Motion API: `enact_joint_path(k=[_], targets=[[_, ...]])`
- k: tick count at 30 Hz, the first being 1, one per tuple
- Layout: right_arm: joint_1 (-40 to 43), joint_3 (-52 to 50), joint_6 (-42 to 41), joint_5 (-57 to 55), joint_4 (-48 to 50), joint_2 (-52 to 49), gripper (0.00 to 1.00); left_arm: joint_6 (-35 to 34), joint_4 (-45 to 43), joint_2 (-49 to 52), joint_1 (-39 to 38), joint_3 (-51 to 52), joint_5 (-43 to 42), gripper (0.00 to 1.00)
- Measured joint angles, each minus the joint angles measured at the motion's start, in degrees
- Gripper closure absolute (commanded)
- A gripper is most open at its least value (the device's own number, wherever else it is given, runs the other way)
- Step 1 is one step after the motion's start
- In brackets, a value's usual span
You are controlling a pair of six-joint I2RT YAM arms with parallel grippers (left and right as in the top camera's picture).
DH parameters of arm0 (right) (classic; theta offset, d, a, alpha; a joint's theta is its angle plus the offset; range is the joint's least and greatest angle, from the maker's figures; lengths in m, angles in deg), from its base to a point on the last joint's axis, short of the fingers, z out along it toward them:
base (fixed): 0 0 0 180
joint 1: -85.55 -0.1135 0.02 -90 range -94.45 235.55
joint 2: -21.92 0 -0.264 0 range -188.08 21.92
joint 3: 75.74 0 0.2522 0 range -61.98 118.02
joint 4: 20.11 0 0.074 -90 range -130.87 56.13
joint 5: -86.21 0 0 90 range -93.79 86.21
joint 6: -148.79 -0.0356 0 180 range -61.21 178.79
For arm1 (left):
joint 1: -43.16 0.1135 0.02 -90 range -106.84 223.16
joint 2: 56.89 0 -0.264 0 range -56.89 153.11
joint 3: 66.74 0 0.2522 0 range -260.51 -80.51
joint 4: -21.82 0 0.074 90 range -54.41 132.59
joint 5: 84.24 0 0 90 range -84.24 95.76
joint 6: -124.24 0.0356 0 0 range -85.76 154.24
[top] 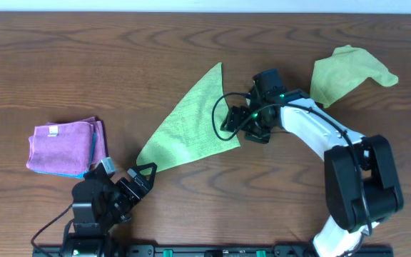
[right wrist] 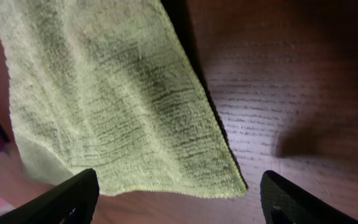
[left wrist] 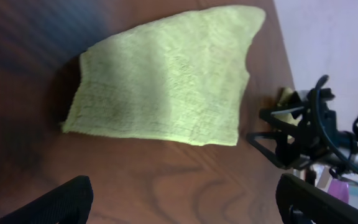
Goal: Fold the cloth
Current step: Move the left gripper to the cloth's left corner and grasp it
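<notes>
The green cloth (top: pixel 191 121) looks folded once; more folds may be left. The left tool (top: pixel 141 173) and right tool (top: pixel 235 128) are open, holding nothing.

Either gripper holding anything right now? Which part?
Nothing held. Left gripper and right gripper are both open; the triangular light-green cloth lies flat, ungripped.

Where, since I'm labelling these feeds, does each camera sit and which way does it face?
Overhead: above the table, looking straight down at the green cloth; left hand and right hand show.
Left wrist: on the left arm, low, facing across the cloth towards the right hand; own fingers bottom corners.
Right wrist: on the right arm, looking down at the cloth's corner; own fingers bottom corners.
Shared: all three show that green cloth.
</notes>
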Motion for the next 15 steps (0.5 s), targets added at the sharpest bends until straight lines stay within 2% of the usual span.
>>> enact_joint_path(k=[8, 10, 15], targets=[[0.0, -6.6, -2.7, 3.6, 7.0, 1.5, 0.22, 0.6, 0.2, 9.6, 0.0, -0.2, 0.8, 0.04], [0.0, -7.9, -3.2, 5.1, 8.9, 1.7, 0.25, 1.8, 0.6, 13.1, 0.0, -0.9, 1.3, 0.04], [0.0, -10.2, -4.4, 7.8, 12.3, 2.2, 0.27, 5.0, -0.9, 22.1, 0.0, -4.6, 1.8, 0.05]])
